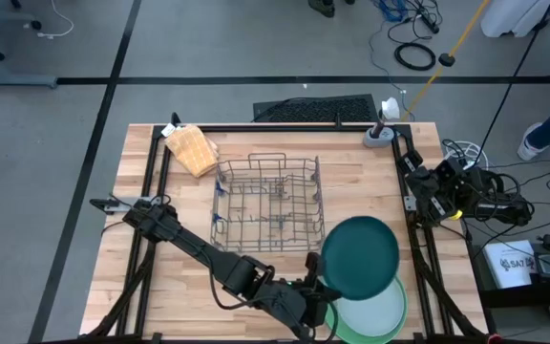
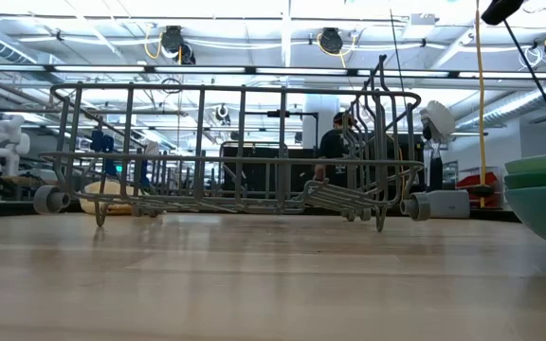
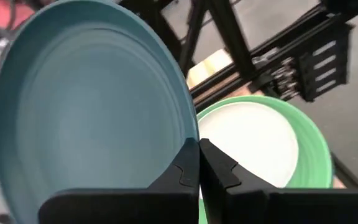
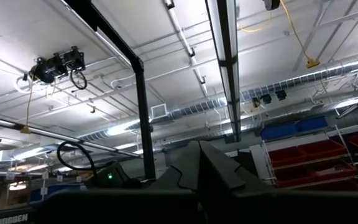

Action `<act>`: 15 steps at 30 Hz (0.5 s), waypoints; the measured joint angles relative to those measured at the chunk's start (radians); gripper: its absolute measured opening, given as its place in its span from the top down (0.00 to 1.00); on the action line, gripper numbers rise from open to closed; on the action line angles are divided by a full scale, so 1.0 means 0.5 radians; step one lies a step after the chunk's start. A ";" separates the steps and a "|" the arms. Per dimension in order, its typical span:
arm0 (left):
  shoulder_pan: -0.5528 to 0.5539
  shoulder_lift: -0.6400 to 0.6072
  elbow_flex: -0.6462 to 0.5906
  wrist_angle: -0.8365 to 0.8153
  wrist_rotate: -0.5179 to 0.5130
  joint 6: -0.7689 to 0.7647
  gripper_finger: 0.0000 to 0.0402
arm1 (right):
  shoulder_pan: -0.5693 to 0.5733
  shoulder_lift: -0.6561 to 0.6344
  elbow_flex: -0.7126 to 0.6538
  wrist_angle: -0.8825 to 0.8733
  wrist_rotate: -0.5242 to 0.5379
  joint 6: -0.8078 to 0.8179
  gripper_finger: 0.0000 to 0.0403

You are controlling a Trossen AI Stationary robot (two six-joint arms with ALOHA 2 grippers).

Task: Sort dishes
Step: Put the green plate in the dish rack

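Note:
My left gripper (image 1: 315, 279) is near the table's near edge, shut on the dark teal plate (image 1: 361, 256), whose hollow face fills the left wrist view (image 3: 92, 118). Beneath and nearer lies the large light green plate (image 1: 391, 320) flat on the table, with the small pale grey-white plate (image 1: 369, 311) resting inside it; both also show in the left wrist view (image 3: 309, 143) (image 3: 247, 140). Plate rims (image 2: 543, 194) show at the low view's right edge. My right gripper (image 4: 199, 163) is parked at the table's right side, shut and pointing at the ceiling. No other dark green plate shows. My left gripper pinches the teal plate's rim (image 3: 190, 134) between its two fingers, one finger on the hollow face and one on the back. The fingers come level from the table's left. The plate sits tilted over the light green plate. I cannot tell whether its far rim touches anything.
An empty wire rack (image 1: 267, 205) stands mid-table, just beyond the plates, and spans the low view (image 2: 235, 156). A tan waffle cloth (image 1: 191, 148) lies at the far left. A grey fixture (image 1: 380, 134) stands at the far right corner. Bare wood (image 1: 160, 277) lies left of the rack.

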 joint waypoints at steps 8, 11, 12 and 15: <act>-0.025 -0.059 -0.041 -0.328 -0.321 -0.212 1.00 | 0.000 0.001 0.000 0.002 -0.007 0.003 1.00; -0.033 -0.096 -0.075 -0.437 -0.401 -0.295 1.00 | 0.000 0.000 0.000 0.001 -0.008 0.002 1.00; -0.037 -0.118 -0.075 -0.456 -0.429 -0.311 1.00 | 0.000 0.000 0.000 0.000 -0.006 0.001 1.00; -0.045 -0.176 -0.074 -0.475 -0.487 -0.331 1.00 | 0.000 0.000 0.000 -0.008 -0.007 0.002 1.00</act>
